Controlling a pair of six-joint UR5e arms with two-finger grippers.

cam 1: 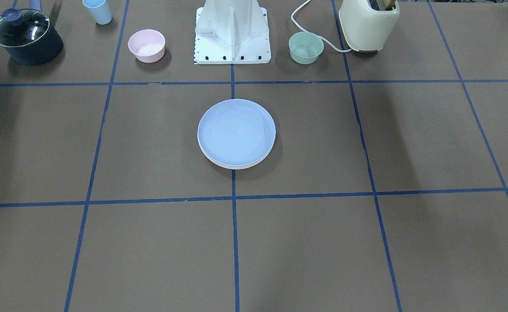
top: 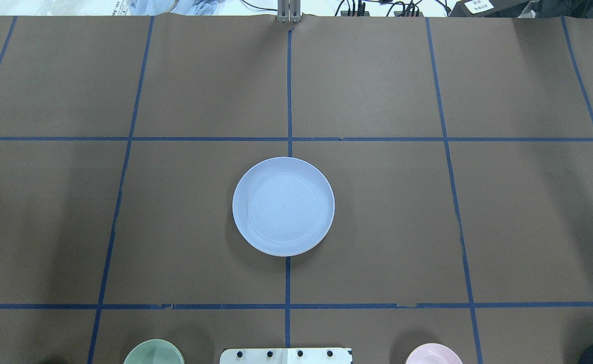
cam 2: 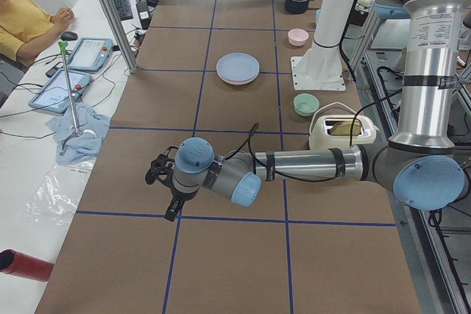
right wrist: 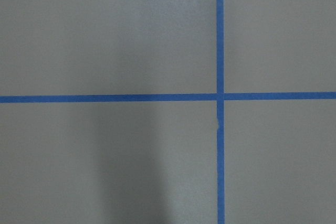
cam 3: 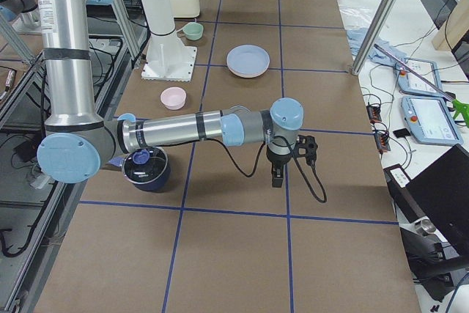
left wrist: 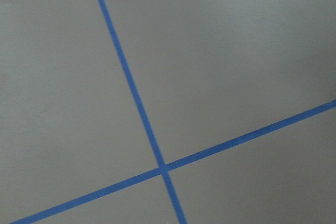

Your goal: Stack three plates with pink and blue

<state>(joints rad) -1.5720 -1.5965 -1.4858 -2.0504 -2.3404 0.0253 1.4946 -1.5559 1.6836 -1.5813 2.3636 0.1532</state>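
The light blue plate (cam 1: 236, 132) lies on top of a stack at the table's middle, also in the overhead view (top: 283, 205). Pale rims (cam 1: 236, 166) of plates under it peek out; the pink and cream-white plates are otherwise hidden. My left gripper (cam 2: 163, 182) shows only in the exterior left view, far from the stack (cam 2: 238, 68). My right gripper (cam 3: 278, 174) shows only in the exterior right view, far from the stack (cam 3: 248, 60). Both are open. Both wrist views show only brown table and blue tape, save for a bit of red and white in the left one's top left corner.
Along the robot's edge stand a lidded dark pot (cam 1: 26, 37), a small blue cup (cam 1: 98, 11), a small pink bowl (cam 1: 146, 45), the robot base (cam 1: 232, 34), a small green bowl (cam 1: 305, 47) and a cream toaster (cam 1: 368, 24). An operator (cam 2: 22, 27) sits beside the table.
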